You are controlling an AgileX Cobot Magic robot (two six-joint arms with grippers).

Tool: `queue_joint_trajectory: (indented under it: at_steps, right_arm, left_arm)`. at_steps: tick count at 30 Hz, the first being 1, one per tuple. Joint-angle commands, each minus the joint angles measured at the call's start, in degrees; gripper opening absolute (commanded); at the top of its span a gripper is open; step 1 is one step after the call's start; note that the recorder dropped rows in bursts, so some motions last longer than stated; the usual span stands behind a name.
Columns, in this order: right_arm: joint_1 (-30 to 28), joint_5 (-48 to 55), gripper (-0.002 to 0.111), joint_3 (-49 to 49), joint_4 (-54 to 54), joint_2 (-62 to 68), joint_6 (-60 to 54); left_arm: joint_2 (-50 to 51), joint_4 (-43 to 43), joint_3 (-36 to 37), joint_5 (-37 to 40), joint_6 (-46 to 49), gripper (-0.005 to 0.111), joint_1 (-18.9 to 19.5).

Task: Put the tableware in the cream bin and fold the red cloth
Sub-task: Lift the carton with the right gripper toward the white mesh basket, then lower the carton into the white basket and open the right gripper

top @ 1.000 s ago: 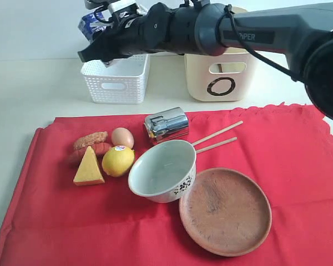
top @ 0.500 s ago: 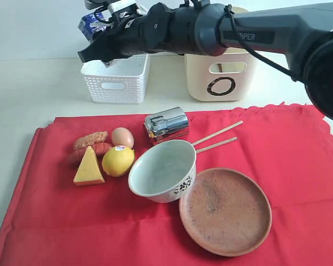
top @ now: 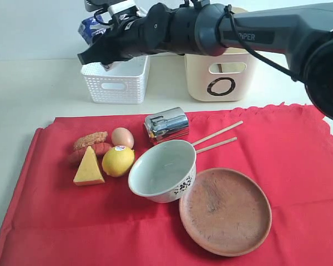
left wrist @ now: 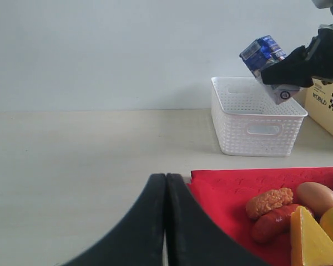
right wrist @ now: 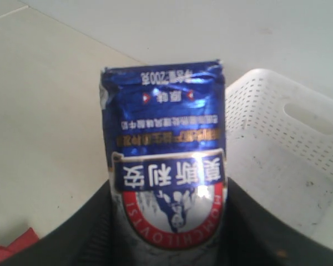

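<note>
Almost nothing has moved in the last second: my right gripper (right wrist: pixel 169 227) only tips the milk carton (right wrist: pixel 164 111) slightly above the white basket (top: pixel 115 83), so no tableware is binned yet. My left gripper (left wrist: pixel 165 210) hangs over the table (left wrist: pixel 72 166), jaws pressed together, empty. The right jaws clamp the carton. Bowl (top: pixel 162 170), steel cup (top: pixel 166 124), 2 chopsticks (top: pixel 216 138) and plate (top: pixel 225 210) lie on the red cloth (top: pixel 299 166); the cream bin (top: pixel 219 77) stands beside the basket.

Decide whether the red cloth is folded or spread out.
Spread out: the red cloth lies flat under the bowl and plate, with no part visibly folded over.
</note>
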Motion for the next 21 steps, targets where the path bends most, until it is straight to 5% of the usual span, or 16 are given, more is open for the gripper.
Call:
queue_joint_trajectory:
  at_steps: [1,9,21]
  right_arm:
    - [-0.06,3.56,0.000,-0.86,-0.33,-3.39,0.74]
    - [-4.48,12.34,0.000,-0.86,-6.68,-8.41,0.61]
    - [-8.07,2.04,0.000,-0.95,-5.63,-3.60,-0.82]
  left_arm:
    - [-0.37,0.00,0.21,-0.13,0.00,0.000,0.00]
    - [-0.37,0.00,0.21,-0.13,0.00,0.000,0.00]
    - [-0.37,0.00,0.21,-0.13,0.00,0.000,0.00]
